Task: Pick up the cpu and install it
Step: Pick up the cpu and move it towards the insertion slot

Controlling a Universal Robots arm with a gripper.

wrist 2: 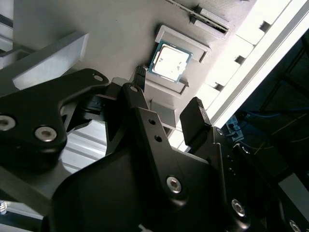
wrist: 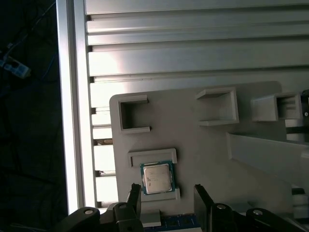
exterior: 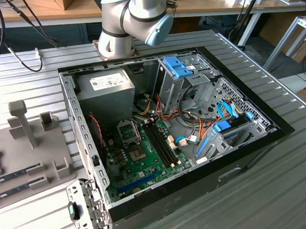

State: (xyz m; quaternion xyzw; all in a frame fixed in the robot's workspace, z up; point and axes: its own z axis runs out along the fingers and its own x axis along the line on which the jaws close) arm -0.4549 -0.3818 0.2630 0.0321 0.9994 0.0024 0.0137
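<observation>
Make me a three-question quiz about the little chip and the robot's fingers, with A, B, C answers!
1. Where is the cpu? A in a recess of the grey holder; B inside the computer case; C lifted in the air.
2. What colour is its top? A red; B silvery-grey; C black.
3. How are the fingers? A shut on the cpu; B shut on nothing; C open, holding nothing.
Answers: A, both wrist views show it seated in the recess; B, its metal lid looks silvery; C, a wide gap shows between them, with nothing in it.
</observation>
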